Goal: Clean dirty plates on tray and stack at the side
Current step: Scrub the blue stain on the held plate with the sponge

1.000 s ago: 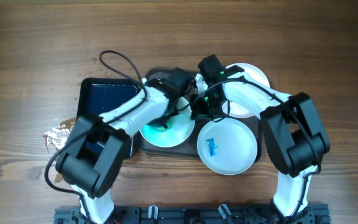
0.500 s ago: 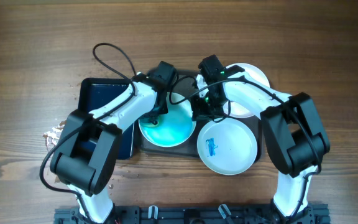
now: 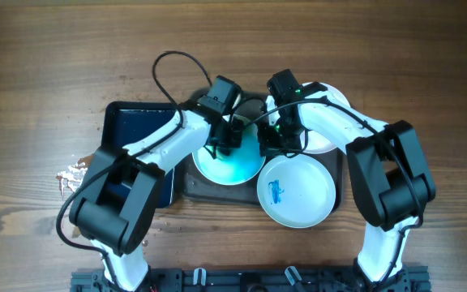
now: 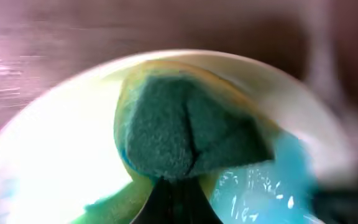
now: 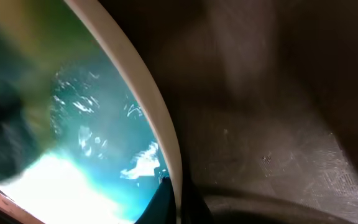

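Plate (image 3: 232,166), smeared blue, lies on tray (image 3: 209,193) beneath both fingertips. Left gripper (image 3: 222,144) pinches sponge (image 4: 185,134) against it; right gripper (image 3: 269,143) pinches its rim. Hard scrubbing could tug the rim free, sliding it off.

A dark grey tray (image 3: 207,193) on the wooden worktop (image 3: 396,49) carries three white plates. The left plate (image 3: 232,169) is washed turquoise. The left tool (image 3: 221,144) is down on it, and the right tool (image 3: 276,142) is at its right rim. The front plate (image 3: 298,195), with a small blue smear, overhangs the tray's near edge. The rear plate (image 3: 335,93) lies partly under the right arm. A narrow black tray (image 3: 134,130) sits just to the left.
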`<state>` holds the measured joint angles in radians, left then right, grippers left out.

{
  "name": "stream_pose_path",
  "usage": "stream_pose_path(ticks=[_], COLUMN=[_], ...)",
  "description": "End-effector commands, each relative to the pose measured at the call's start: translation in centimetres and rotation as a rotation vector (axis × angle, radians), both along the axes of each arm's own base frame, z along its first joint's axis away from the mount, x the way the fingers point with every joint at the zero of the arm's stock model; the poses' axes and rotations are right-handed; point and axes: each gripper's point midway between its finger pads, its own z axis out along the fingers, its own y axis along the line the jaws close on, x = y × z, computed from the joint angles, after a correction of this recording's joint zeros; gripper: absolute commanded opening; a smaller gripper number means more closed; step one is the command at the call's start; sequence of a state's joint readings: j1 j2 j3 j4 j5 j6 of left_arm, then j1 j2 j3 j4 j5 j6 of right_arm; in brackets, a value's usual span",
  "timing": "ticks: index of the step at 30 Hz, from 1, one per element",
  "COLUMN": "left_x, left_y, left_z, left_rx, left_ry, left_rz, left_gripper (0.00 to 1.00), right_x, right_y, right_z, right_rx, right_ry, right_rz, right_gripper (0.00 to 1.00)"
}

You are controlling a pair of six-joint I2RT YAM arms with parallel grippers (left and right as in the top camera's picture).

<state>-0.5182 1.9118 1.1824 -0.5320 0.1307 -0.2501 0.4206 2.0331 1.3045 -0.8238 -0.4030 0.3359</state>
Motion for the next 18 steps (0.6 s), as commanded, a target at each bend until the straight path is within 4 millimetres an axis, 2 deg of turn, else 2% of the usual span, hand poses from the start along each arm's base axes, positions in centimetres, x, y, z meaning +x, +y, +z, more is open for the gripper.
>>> stream_pose_path(ticks=[1, 2, 5, 8, 10, 13, 16, 18], left_x=[-5.7, -5.6, -3.5, -1.6, 0.1, 2.2, 2.6, 2.5], left_y=[-5.2, -4.8, -1.3, 0.4, 2.2, 6.6, 9.8, 12.7], left_z=[-1.3, -1.5, -2.7, -2.6, -2.7, -2.9, -3.0, -2.9], left_rx=[-0.214, -0.191, -0.024, 0.001, 0.037, 0.144, 0.215, 0.321], left_ry=[0.211, 0.210, 0.156, 0.092, 0.050, 0.015, 0.020, 0.006], left_rz=[-0.212, -0.191, -0.030, -0.072, -0.019, 0.183, 0.295, 0.408], left_gripper=[0.04, 0.04, 0.04, 0.04, 0.04, 0.04, 0.04, 0.04], right_x=[0.0, 0.0, 0.0, 0.0, 0.0, -0.1, -0.1, -0.1], right_y=[0.5, 0.5, 0.5, 0.4, 0.4, 0.4, 0.4, 0.4], right_z=[-0.8, -0.8, -0.8, -0.8, -0.8, -0.8, -0.8, -0.8], right_rx=[-0.010, -0.011, -0.010, -0.012, -0.012, -0.012, -0.013, -0.012], right_ry=[-0.022, -0.022, -0.022, -0.019, -0.019, -0.018, -0.018, -0.018], right_rz=[0.038, 0.037, 0.038, 0.037, 0.037, 0.037, 0.038, 0.038], right_gripper=[0.05, 0.04, 0.05, 0.05, 0.04, 0.04, 0.04, 0.05])
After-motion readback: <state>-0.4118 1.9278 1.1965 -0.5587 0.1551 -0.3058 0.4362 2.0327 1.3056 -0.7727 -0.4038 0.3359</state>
